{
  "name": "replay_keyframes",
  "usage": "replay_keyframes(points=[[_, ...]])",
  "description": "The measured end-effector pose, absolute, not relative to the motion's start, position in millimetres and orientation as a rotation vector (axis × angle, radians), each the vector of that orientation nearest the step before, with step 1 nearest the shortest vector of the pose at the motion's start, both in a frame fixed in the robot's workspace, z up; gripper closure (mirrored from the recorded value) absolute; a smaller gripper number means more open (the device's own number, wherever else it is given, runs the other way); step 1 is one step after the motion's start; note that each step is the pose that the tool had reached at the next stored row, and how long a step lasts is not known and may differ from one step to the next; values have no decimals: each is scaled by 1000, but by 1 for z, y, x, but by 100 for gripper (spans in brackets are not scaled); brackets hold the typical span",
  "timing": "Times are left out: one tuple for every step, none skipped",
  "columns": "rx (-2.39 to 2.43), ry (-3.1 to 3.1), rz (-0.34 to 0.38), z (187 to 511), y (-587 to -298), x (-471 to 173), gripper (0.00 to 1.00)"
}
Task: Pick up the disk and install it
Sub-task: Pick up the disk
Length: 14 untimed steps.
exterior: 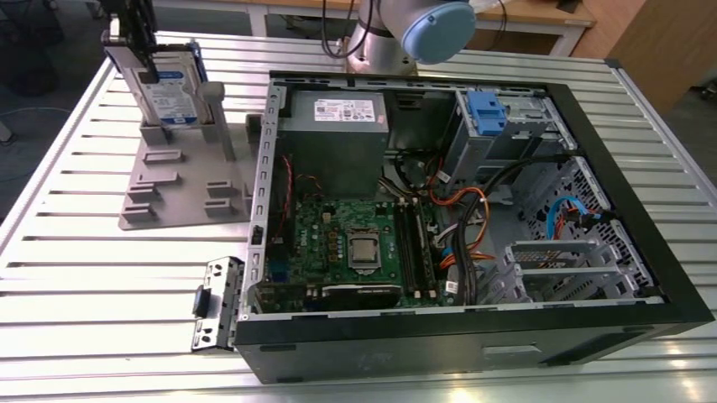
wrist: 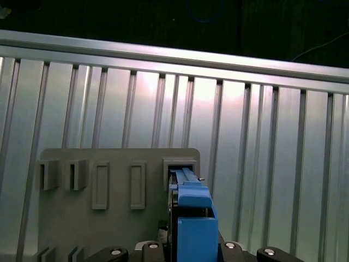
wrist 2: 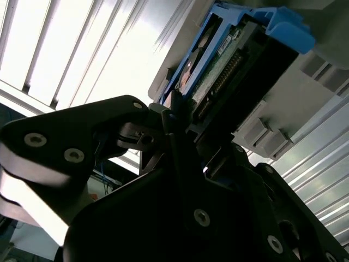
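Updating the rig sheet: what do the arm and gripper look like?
The arm is a silver-grey metal joint with a round light-blue end cap. The gripper is matte black, built from angular linked plates with silver screw heads. I can make out no markings.

Bright slatted metal table [exterior: 67, 252]; wooden furniture [exterior: 650, 42] behind.

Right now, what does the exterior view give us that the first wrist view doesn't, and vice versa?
Exterior view adds: the open computer case, its motherboard, the grey power supply box, a blue latch in the drive bay, and the arm's base behind the case. First wrist view adds: the stand's other slots and the table's far rail. Both: the disk upright in the grey stand on the slatted table, with the gripper at its upper end.
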<state>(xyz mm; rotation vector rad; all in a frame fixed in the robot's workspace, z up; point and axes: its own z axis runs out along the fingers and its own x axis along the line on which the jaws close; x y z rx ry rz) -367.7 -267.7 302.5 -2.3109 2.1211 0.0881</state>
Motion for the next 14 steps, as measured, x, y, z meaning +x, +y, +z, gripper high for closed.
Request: replay_keyframes(points=[[-2311, 2121, 88, 303, -268, -368, 64], [-2311, 2121, 89, 304, -268, -368, 64], [-2310, 2120, 89, 305, -268, -368, 64], [-2310, 2120, 90, 306, -268, -368, 64], [-2310, 2120, 90, 306, -268, -368, 64], [-2309, 2120, 91, 307, -268, -368, 64], [-2309, 2119, 91, 308, -268, -368, 64], [-2309, 2119, 92, 309, -268, -368, 64], [-2309, 2119, 92, 310, -268, -368, 64], [-2309, 2119, 92, 310, -268, -368, 64], [-2309, 2119, 92, 311, -268, -368, 64], [-2308, 2119, 93, 312, -268, -368, 64], [-2308, 2119, 93, 313, -268, -368, 64], [-2308, 2118, 93, 314, -268, -368, 64]])
